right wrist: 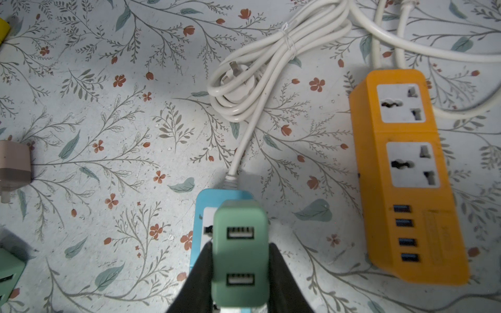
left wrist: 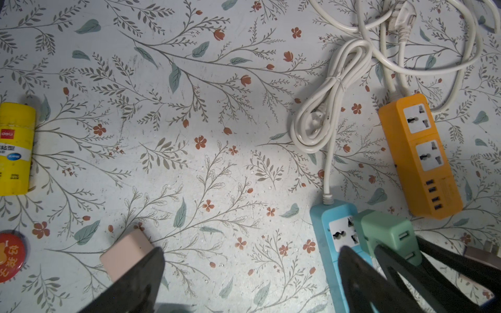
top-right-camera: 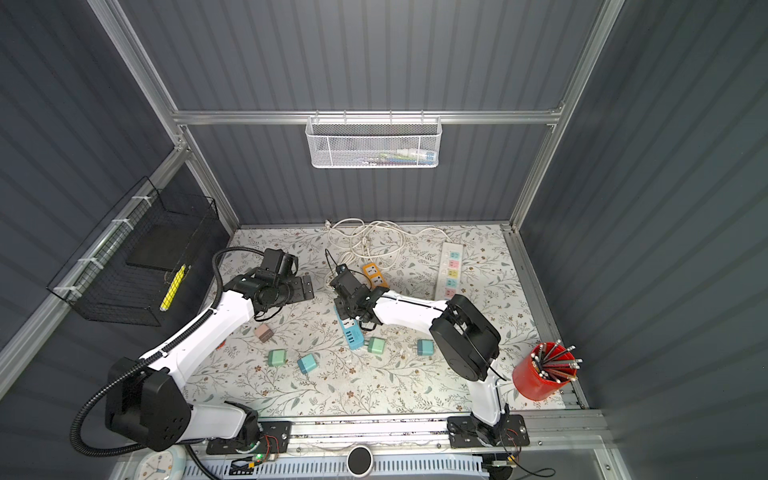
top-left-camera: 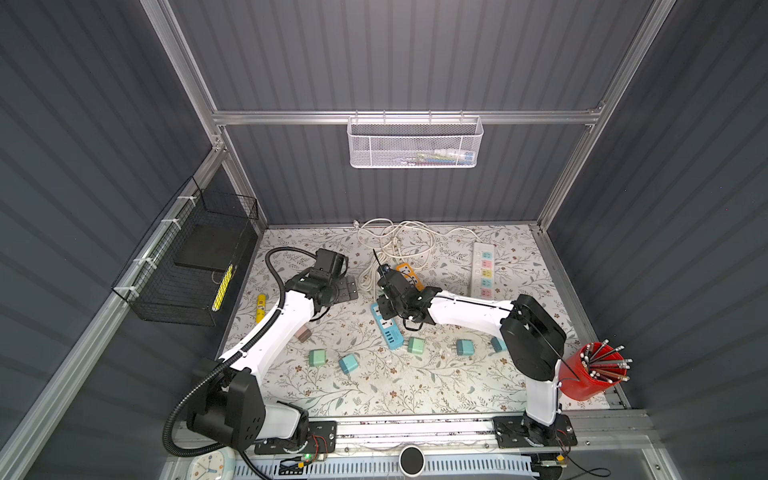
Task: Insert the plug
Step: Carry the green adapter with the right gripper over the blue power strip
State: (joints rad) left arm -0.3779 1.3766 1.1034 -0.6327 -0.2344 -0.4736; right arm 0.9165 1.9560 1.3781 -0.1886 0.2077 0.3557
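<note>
Your right pincer [right wrist: 240, 245] is pinching the green plug [right wrist: 240, 260] by its two long sides, USB ports facing the wrist camera. You have the plug right over the socket at the cord end of the blue power strip [right wrist: 206, 197]. The left wrist view shows part of that socket's white face bare beside the plug, and you cannot tell whether the prongs are in. Your left pincer [left wrist: 252, 252] is spread wide and hangs over the floral mat [top-left-camera: 374, 390], left of the blue power strip in both top views.

Nearest you, a red cup [top-left-camera: 577, 386] of pencils stands at the mat's right front corner. Next comes a loose row: a green charger [top-left-camera: 318, 357], a blue charger [top-left-camera: 348, 365], a second green charger [top-left-camera: 415, 345] and two teal chargers [top-left-camera: 464, 347], lying apart from each other. A pink charger [top-left-camera: 304, 333] lies slightly farther back beside the left arm, and a yellow glue stick [top-left-camera: 261, 307] beyond it near the mat's left edge. Behind the blue power strip lies an orange power strip [top-left-camera: 407, 272], partly under the right wrist, and to its right a white strip [top-left-camera: 484, 270] with pastel sockets. A tangle of white cords [top-left-camera: 395, 237] fills the back of the mat. On the back rail hangs a white mesh basket [top-left-camera: 415, 143].
</note>
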